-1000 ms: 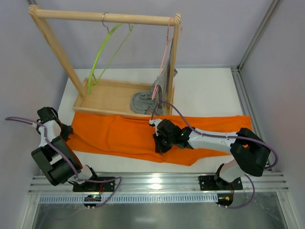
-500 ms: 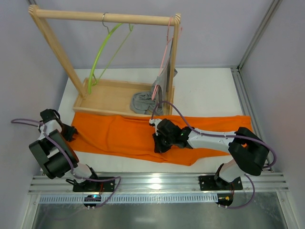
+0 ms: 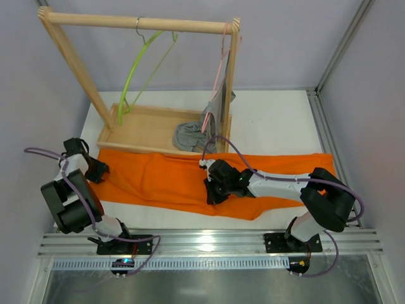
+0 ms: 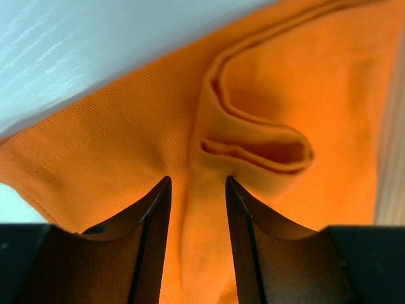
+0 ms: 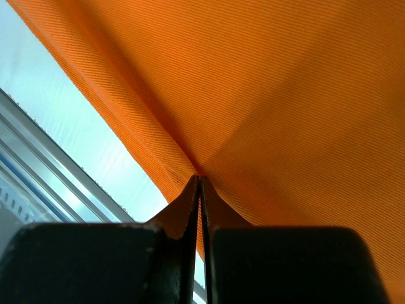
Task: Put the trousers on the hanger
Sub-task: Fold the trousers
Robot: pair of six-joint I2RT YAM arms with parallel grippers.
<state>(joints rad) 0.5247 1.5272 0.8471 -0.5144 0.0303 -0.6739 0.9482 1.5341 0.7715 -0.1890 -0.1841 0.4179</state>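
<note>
The orange trousers (image 3: 164, 180) lie flat across the table in front of the wooden rack. The lime-green hanger (image 3: 130, 79) hangs by its metal hook from the rack's top bar, at the left. My right gripper (image 3: 212, 190) sits low on the middle of the trousers near their front edge; its jaws (image 5: 200, 180) are shut, pinching a fold of the orange cloth (image 5: 285, 95). My left gripper (image 3: 100, 171) is at the trousers' left end. In the left wrist view its fingers (image 4: 196, 190) stand apart over the cloth (image 4: 126, 139), with a raised ridge running between them.
The wooden rack (image 3: 139, 23) stands on a wooden tray (image 3: 139, 130) behind the trousers. A pink hanger (image 3: 221, 60) at the rack's right post carries a grey garment (image 3: 193, 133) that pools into the tray. A metal rail (image 3: 209, 240) runs along the near edge.
My left gripper has swung forward and right from beside the table's left edge onto the trousers' left end, jaws a little wider. The right arm has barely moved.
</note>
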